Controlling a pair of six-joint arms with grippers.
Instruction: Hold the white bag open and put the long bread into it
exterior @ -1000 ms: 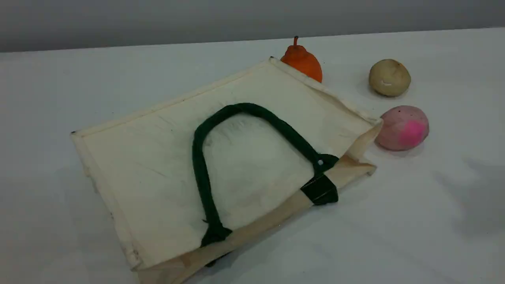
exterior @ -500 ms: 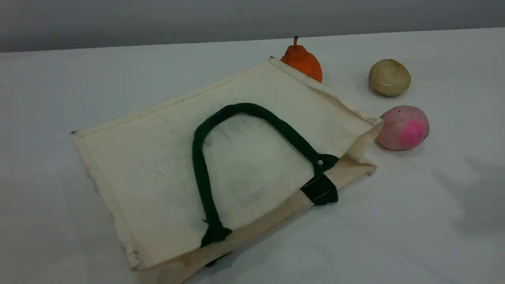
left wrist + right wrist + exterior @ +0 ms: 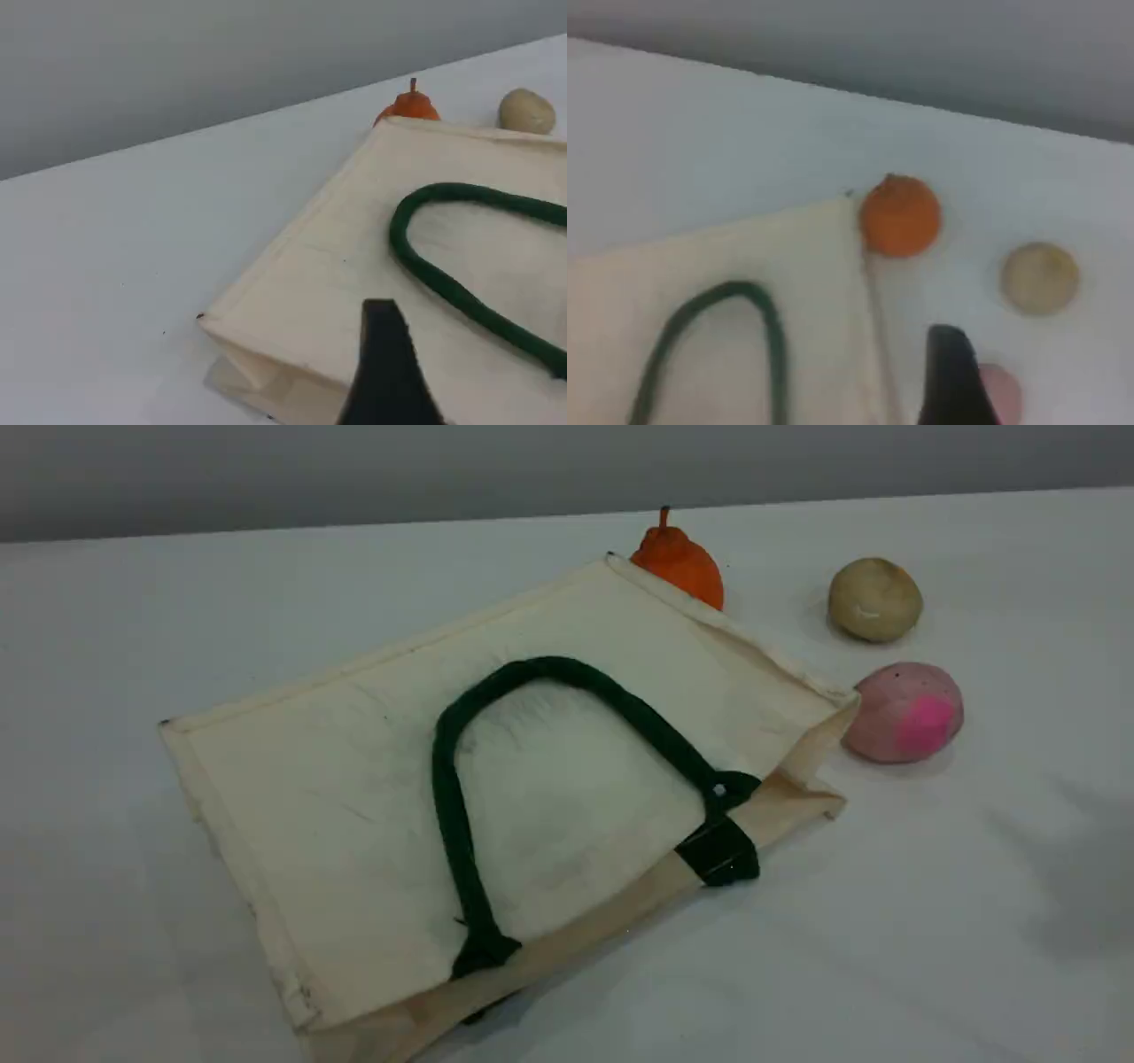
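Note:
The white bag (image 3: 354,797) lies flat on the table with its mouth toward the front right. One dark green rope handle (image 3: 452,797) rests looped on top of it. The bag also fills the lower right of the left wrist view (image 3: 354,283) and the lower left of the right wrist view (image 3: 744,257). The long bread is out of view. Neither gripper appears in the scene view. Each wrist view shows one dark fingertip, the left (image 3: 383,354) above the bag's left side edge, the right (image 3: 950,376) above the table beside the bag. Nothing is held by either.
An orange stemmed fruit (image 3: 680,565) sits behind the bag's far corner. To the right of the bag are a round beige bun (image 3: 874,600) and a pink-spotted round bun (image 3: 905,711), the pink one close to the bag's mouth. White table surrounds them.

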